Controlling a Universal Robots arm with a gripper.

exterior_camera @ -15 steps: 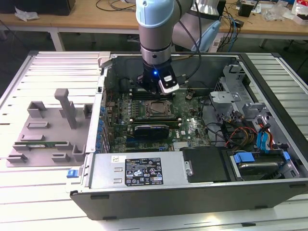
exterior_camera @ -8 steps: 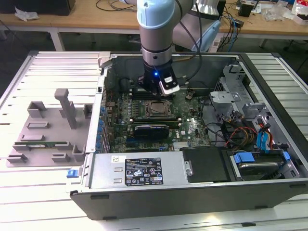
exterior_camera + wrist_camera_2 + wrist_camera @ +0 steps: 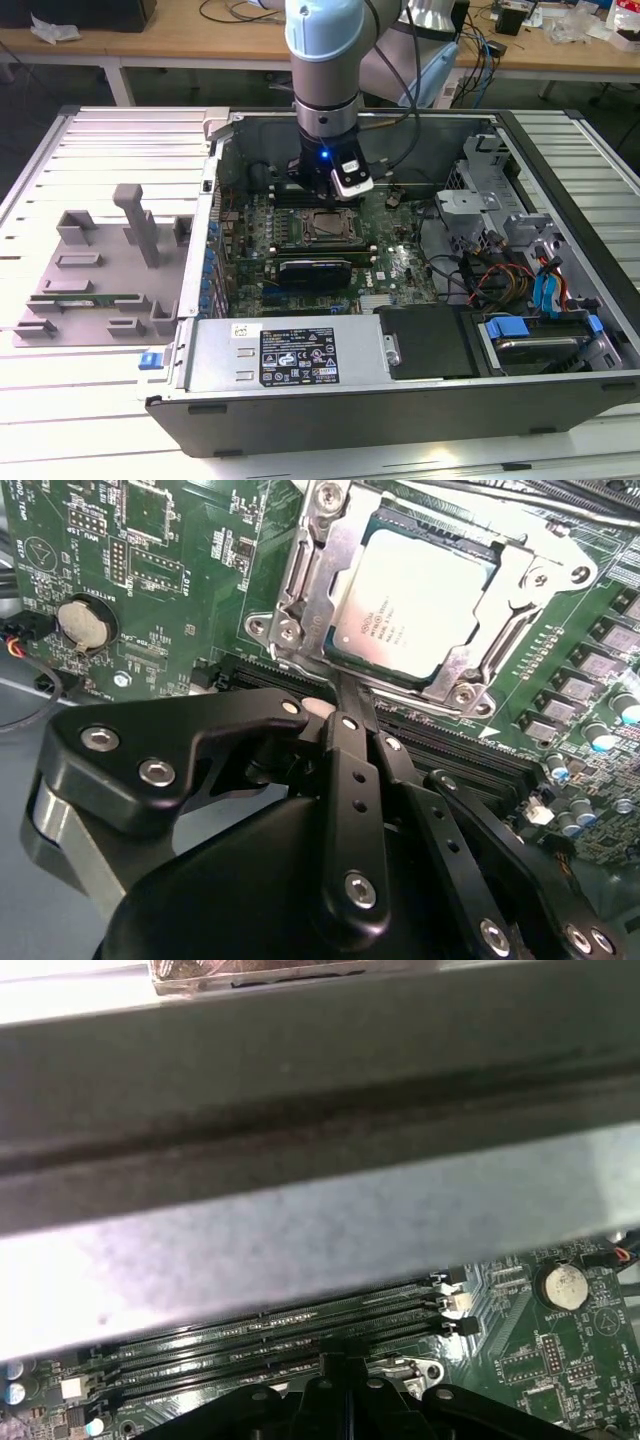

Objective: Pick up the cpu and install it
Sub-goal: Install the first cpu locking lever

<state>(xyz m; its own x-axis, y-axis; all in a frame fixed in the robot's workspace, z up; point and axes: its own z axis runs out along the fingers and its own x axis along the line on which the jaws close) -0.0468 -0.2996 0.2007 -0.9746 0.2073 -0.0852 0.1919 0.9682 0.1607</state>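
The cpu [image 3: 415, 605], a square chip with a silver-grey metal top, lies flat inside the metal-framed socket [image 3: 300, 590] on the green motherboard [image 3: 170, 570]. My gripper [image 3: 345, 695] hovers just beside the socket's edge, fingers shut together with nothing between them. In the exterior view the gripper [image 3: 327, 197] hangs inside the open computer case, right above the back edge of the socket [image 3: 320, 228]. The first wrist view shows the gripper [image 3: 345, 1375] over the black memory slots [image 3: 270, 1335].
A grey fixture tray [image 3: 100, 270] holding a green memory stick [image 3: 85, 298] lies at the exterior view's left. The case holds a power supply [image 3: 290, 355] in front and a drive cage with cables [image 3: 530, 290] at the right. A grey case wall [image 3: 320, 1210] is close by.
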